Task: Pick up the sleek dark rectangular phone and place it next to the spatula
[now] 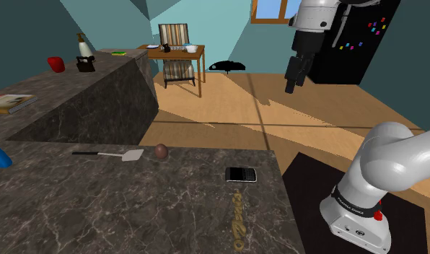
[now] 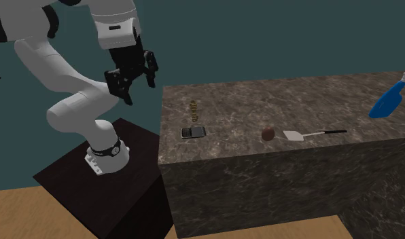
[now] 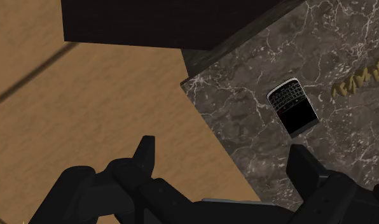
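A dark rectangular phone (image 1: pixel 241 174) with a small keypad lies flat on the marble counter (image 1: pixel 98 209) near the edge closest to the stand. In the second exterior view the phone (image 2: pixel 193 132) sits at the counter's left end. The spatula (image 1: pixel 123 154), with a pale blade and thin dark handle, lies further along the counter; the second exterior view has the spatula (image 2: pixel 310 135) to the right of the phone. My gripper (image 1: pixel 296 72) hangs open high above the floor, off the counter's edge and apart from the phone. In the wrist view the gripper (image 3: pixel 223 149) holds nothing, and the phone (image 3: pixel 293 107) lies beyond its fingers.
A brown ball (image 1: pixel 161 151) rests between the phone and the spatula. A gold coiled item (image 1: pixel 239 216) lies beside the phone. A blue spray bottle (image 2: pixel 391 98) stands at the counter's far end. The dark stand (image 1: pixel 307 180) adjoins the counter. A raised counter section (image 1: pixel 84 101) carries small items.
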Motion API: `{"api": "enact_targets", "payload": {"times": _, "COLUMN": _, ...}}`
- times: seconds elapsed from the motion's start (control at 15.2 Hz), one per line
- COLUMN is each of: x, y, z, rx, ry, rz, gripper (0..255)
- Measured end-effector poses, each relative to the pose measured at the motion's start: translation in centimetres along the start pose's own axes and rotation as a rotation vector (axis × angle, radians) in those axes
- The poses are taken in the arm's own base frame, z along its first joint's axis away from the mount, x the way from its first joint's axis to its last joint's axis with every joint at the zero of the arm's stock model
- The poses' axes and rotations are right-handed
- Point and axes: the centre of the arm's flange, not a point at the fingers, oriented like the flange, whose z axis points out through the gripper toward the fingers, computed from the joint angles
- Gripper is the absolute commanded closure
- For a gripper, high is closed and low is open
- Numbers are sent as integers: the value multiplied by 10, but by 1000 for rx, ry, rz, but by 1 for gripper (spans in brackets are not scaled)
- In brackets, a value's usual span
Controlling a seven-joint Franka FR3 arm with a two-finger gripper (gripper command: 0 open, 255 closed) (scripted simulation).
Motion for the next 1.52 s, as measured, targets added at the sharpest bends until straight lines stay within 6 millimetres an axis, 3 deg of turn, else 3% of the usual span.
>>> {"api": "enact_targets", "payload": {"times": 0.13, "x": 2, "y": -2, "z": 5, "rx": -1, "ry": 0, "rz": -9, "gripper": 0}}
{"api": "enact_targets", "payload": {"times": 0.4, "x": 8, "y": -30, "z": 40, "rx": -11, "ry": -1, "rz": -73, "gripper": 0}}
{"api": "enact_targets", "payload": {"times": 1.06, "x": 23, "y": -99, "z": 156, "rx": -40, "ry": -3, "rz": -252, "gripper": 0}}
{"api": "enact_targets", "payload": {"times": 1.52, "x": 20, "y": -151, "z": 239, "rx": -61, "ry": -3, "rz": -378, "gripper": 0}}
